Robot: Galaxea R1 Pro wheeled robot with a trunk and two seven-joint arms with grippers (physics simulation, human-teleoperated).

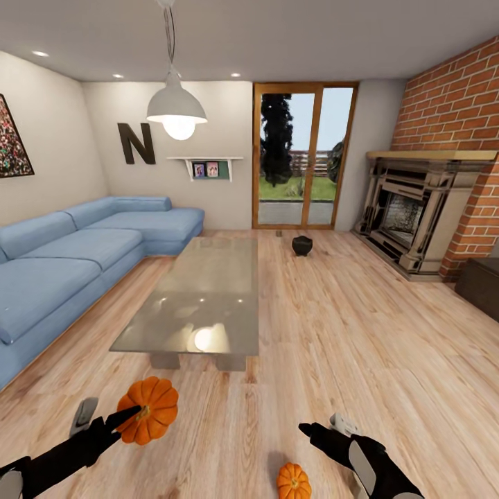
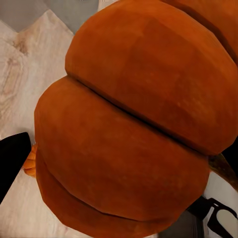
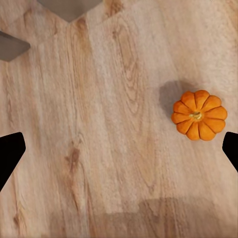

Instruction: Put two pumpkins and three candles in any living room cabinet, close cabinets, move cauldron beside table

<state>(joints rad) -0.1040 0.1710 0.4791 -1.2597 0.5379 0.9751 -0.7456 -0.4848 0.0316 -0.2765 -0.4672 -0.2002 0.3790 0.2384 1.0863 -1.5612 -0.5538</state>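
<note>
The left hand (image 1: 119,421) holds the big pumpkin (image 1: 147,409) clear of the floor, and the right hand (image 1: 320,428), fingers spread wide, hangs above the small pumpkin (image 1: 294,481) just inboard of it; I'd centre the right hand over the stem, then lower and close. Ahead of both hands stands the glass table (image 1: 208,277), blocking a straight path, with the cauldron (image 1: 301,244) beyond it and the cabinet (image 1: 479,285) far off to the right.

Small pumpkin (image 3: 199,115) on wooden floor (image 3: 99,124), gripper (image 3: 119,151) fingertips spread

Glossy glass table (image 1: 208,277) (reflective); matt wood-plank floor (image 1: 333,333); cloth sofa (image 1: 62,263).
</note>
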